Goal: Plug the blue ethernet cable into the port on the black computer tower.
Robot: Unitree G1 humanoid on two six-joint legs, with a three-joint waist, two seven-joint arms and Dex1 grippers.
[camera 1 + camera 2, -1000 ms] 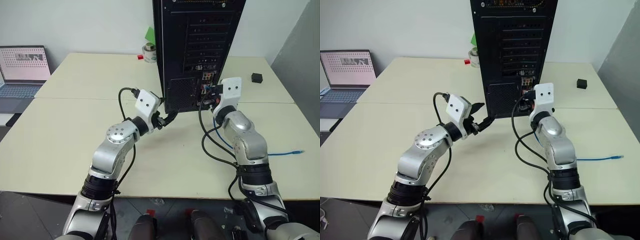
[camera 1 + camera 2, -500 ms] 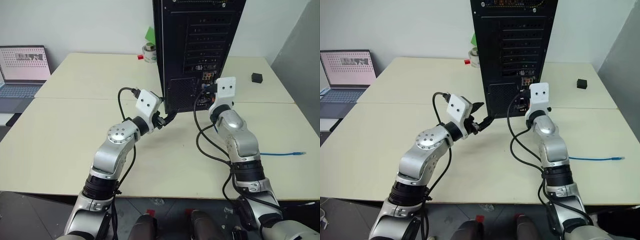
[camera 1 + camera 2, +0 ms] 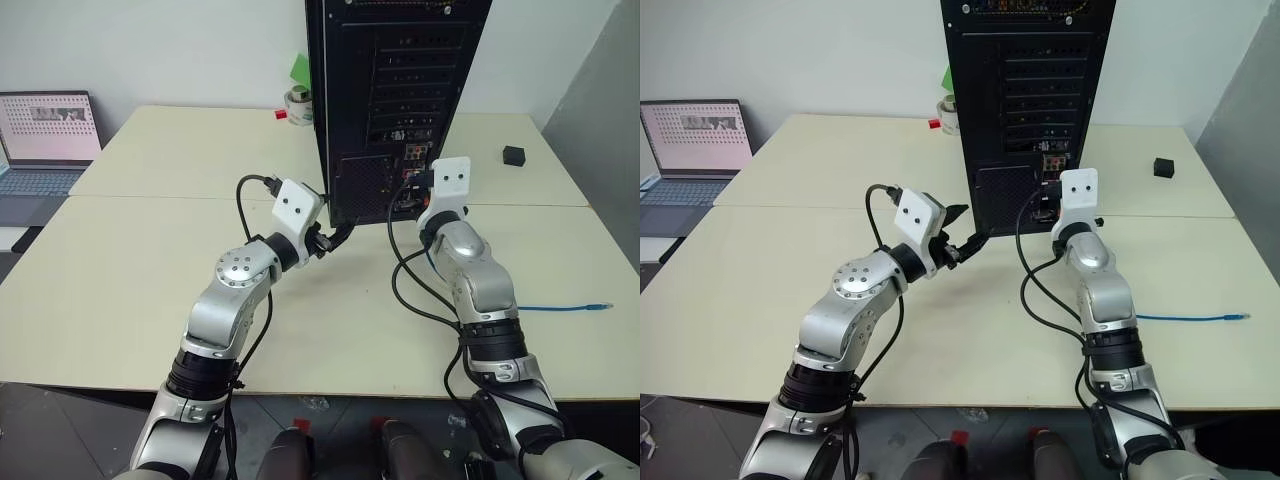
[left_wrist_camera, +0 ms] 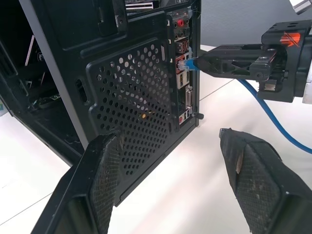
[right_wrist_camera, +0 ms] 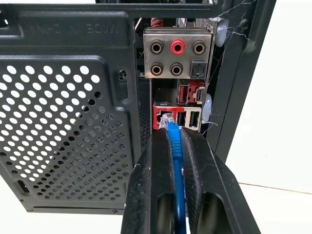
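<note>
So over the last second the right pincer [image 5: 176, 146] barely moved and still sits square at the back panel, clamped on the blue ethernet cable [image 5: 174, 141]. Clear plug tip is right at the port [image 5: 163, 117], about 12 o'clock of the fingers, so insertion looks close. Left pincer [image 4: 170, 185] stands wide, holding nothing, beside the black computer tower [image 3: 395, 90] on the counter [image 3: 130, 270].

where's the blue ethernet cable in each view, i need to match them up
Head views: the blue ethernet cable lies on the table, right of the right arm.
Left wrist view: the cable runs from the right hand at the port.
Right wrist view: pinched between the fingers.
Shared landmark: perforated grille.
</note>
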